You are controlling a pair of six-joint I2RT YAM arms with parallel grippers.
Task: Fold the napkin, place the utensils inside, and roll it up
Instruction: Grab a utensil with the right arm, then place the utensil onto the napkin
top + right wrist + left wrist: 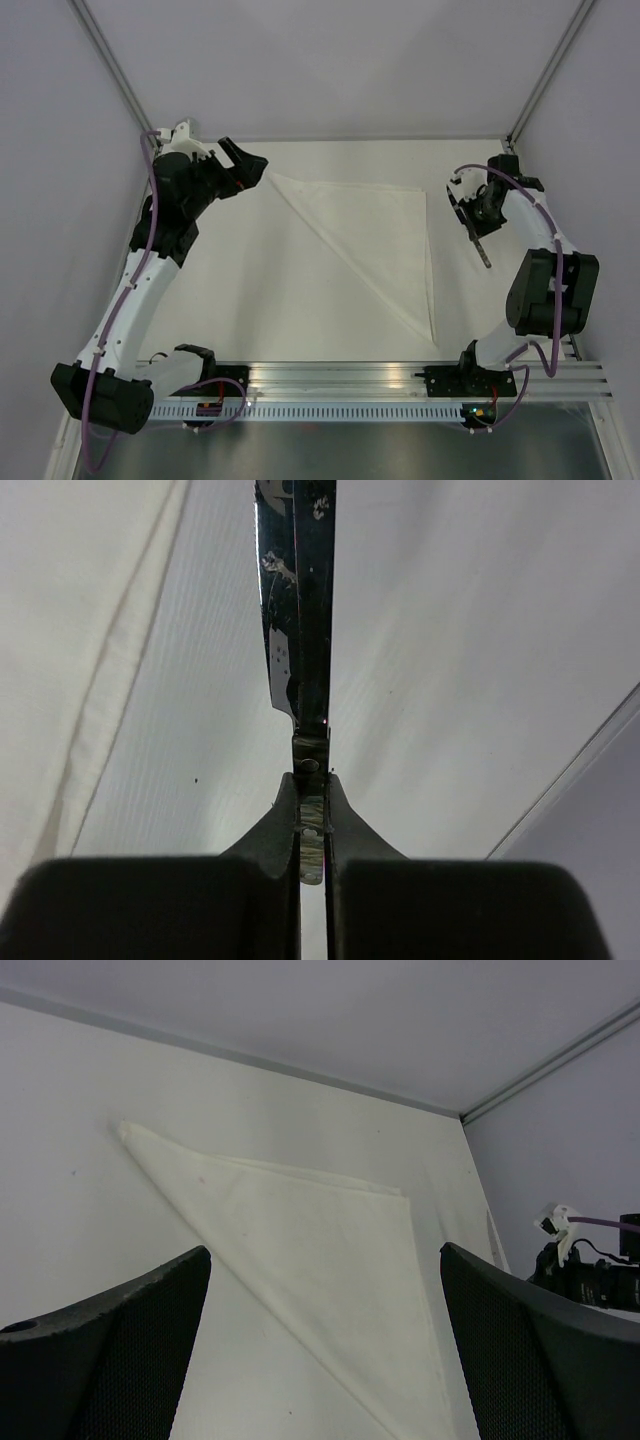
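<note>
The napkin (380, 235) lies folded into a white triangle on the pale table, and it also fills the middle of the left wrist view (320, 1250). My left gripper (250, 165) hangs open just off the triangle's far left corner, its dark fingers (120, 1350) wide apart with nothing between them. The knife (481, 250) is to the right of the napkin's right edge. My right gripper (468, 215) is shut on it. In the right wrist view the jaws pinch the handle (312, 780) and the blade (298, 600) points straight ahead. The napkin's hem (70, 680) runs along the left.
Grey enclosure walls stand on the left, right and far side of the table (250, 300). An aluminium rail (340, 380) with both arm bases runs along the near edge. The right arm (590, 1275) shows at the right in the left wrist view.
</note>
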